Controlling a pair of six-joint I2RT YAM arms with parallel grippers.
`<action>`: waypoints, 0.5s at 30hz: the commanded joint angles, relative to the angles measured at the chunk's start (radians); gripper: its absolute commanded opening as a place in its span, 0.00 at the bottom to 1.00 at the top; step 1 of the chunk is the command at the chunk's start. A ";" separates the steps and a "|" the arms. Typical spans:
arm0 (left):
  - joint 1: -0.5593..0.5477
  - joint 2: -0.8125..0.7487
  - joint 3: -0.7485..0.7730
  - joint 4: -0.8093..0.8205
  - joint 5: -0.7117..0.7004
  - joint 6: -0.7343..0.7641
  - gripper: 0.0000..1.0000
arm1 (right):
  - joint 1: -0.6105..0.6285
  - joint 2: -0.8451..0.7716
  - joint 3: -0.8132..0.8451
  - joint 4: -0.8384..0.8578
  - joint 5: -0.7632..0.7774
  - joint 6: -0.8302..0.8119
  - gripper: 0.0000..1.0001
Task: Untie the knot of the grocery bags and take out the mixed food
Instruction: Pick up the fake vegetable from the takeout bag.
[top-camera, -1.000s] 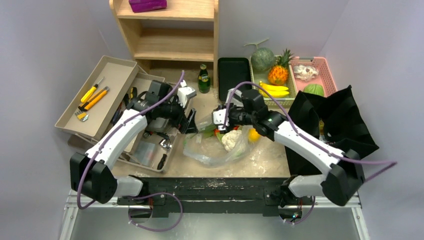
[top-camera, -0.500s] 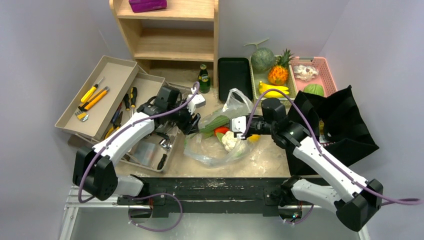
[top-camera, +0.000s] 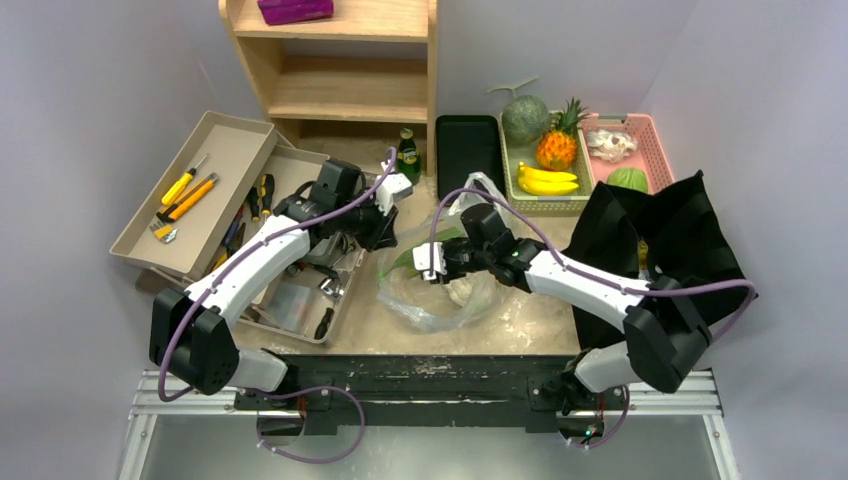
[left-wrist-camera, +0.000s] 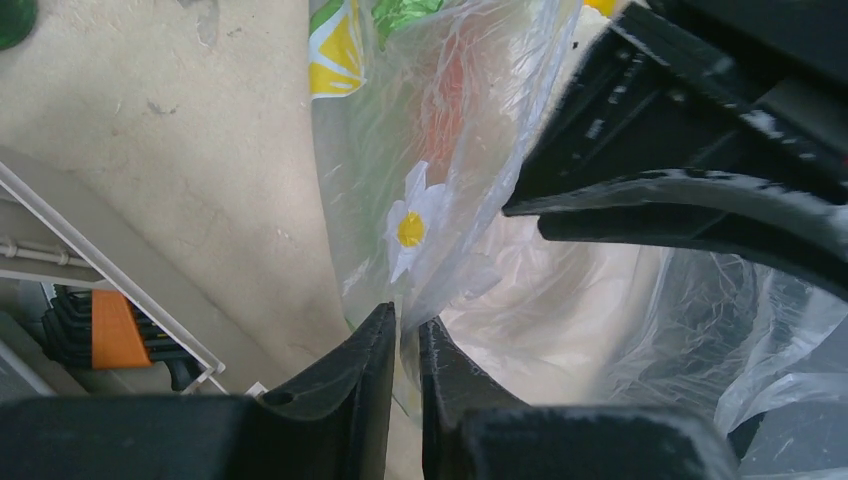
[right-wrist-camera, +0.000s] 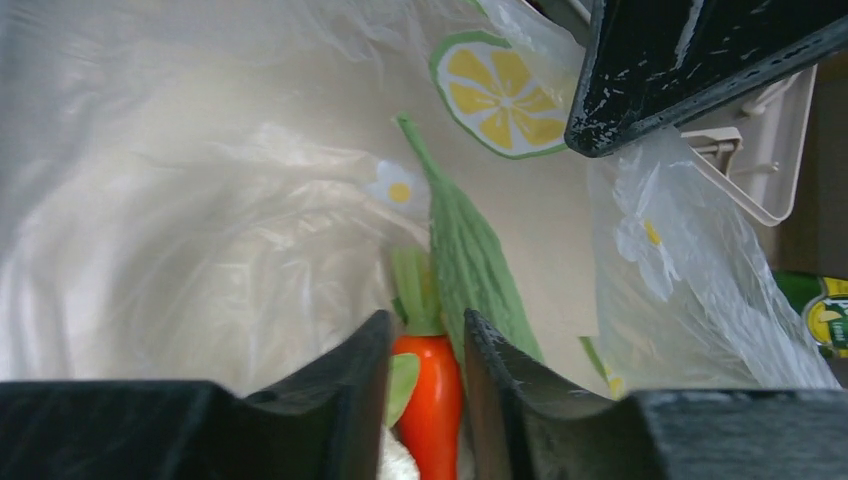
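Step in hand: emptying the clear plastic bag (top-camera: 440, 300), which lies mid-table between the tool trays (top-camera: 235, 150) at left and the black cloth bag (top-camera: 680, 240) at right.

The left gripper (left-wrist-camera: 405, 345) is nearly closed, pinching the bag's left rim film.

The right gripper (right-wrist-camera: 425, 350) is inside the bag's mouth, jaws narrow, with a carrot below the fingertips. It is not gripping yet.

Next, reach down and grip a vegetable, then lift it clear.

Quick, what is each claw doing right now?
Left gripper: shut on the see-through plastic bag.
Right gripper: nearly closed above a carrot; not gripping yet.
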 joint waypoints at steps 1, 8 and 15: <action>0.000 -0.015 0.035 -0.013 0.025 -0.031 0.13 | 0.019 0.049 0.042 0.121 0.134 -0.035 0.36; 0.002 -0.010 0.037 -0.011 0.027 -0.044 0.12 | 0.021 0.133 0.042 0.181 0.187 -0.173 0.55; 0.003 0.006 0.053 -0.022 0.027 -0.048 0.12 | 0.022 0.224 0.073 0.234 0.229 -0.208 0.60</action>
